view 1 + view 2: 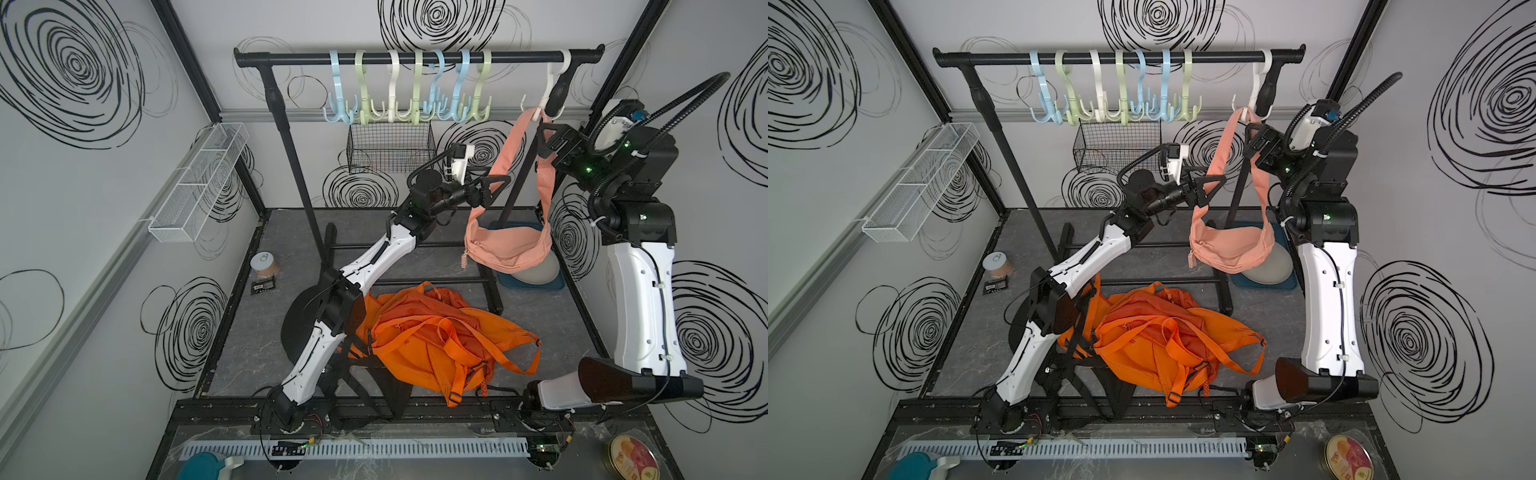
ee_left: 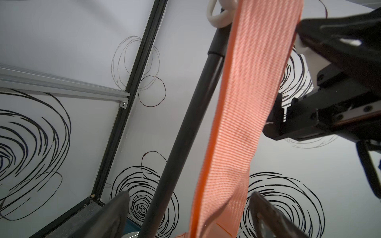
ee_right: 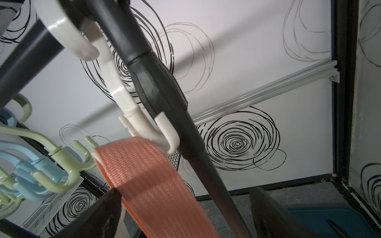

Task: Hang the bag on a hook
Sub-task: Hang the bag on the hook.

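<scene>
The salmon-pink bag hangs off the floor by its strap, which is looped over a prong of the white hook at the right end of the black rail. My left gripper is open, level with the lower strap, which runs loose between its fingers. My right gripper is open just under the hook. The strap lies against one of its fingertips. The rack's upright pole also passes between its jaws.
An orange backpack lies crumpled on the floor in front. Several blue, green and white hooks crowd the rail's middle above a black wire basket. A teal tray sits under the bag. A white wire shelf lines the left wall.
</scene>
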Available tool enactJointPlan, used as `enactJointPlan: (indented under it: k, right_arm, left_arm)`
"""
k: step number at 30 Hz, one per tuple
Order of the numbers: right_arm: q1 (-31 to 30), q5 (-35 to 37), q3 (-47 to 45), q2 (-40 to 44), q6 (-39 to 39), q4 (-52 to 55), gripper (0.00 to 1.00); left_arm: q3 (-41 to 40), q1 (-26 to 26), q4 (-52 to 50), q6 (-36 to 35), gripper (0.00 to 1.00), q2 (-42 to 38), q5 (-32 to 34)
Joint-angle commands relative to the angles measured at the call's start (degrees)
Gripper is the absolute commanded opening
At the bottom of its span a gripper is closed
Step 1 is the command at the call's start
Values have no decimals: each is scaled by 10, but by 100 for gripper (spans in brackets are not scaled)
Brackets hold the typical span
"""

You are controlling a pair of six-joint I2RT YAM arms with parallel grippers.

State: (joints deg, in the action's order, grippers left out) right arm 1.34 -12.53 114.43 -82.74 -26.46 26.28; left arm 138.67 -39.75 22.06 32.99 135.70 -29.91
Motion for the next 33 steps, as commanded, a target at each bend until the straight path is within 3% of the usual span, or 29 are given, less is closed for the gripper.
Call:
enactJointPlan:
  k: [1,7,13,18,23,28,33]
  right_arm:
    - [7,5,-18,26,4,-32,100]
    - [11,-3,-44,68,25,-53,100]
    - [-2,-36,-98,122,34,-68,100]
    - [-102,-4,-288,238,60,-123,98]
    - [-232,69,-446,318,85,-68,96]
    - [-327,138,-623,408,42,-41,94]
    - [-376,120,-754,430,-48,-27,89]
  left_arm:
    - [-4,2,5,-24,99,-48,5]
    - [-60,6,-6,-44,99,-89,26]
    - [-180,8,-31,-156,99,-180,73]
    - [-373,2,11,-263,99,-312,149]
    - [-515,-18,34,-333,99,-409,213]
    - [-618,-43,22,-368,99,-483,296]
    - [-694,-46,-20,-351,99,-546,330]
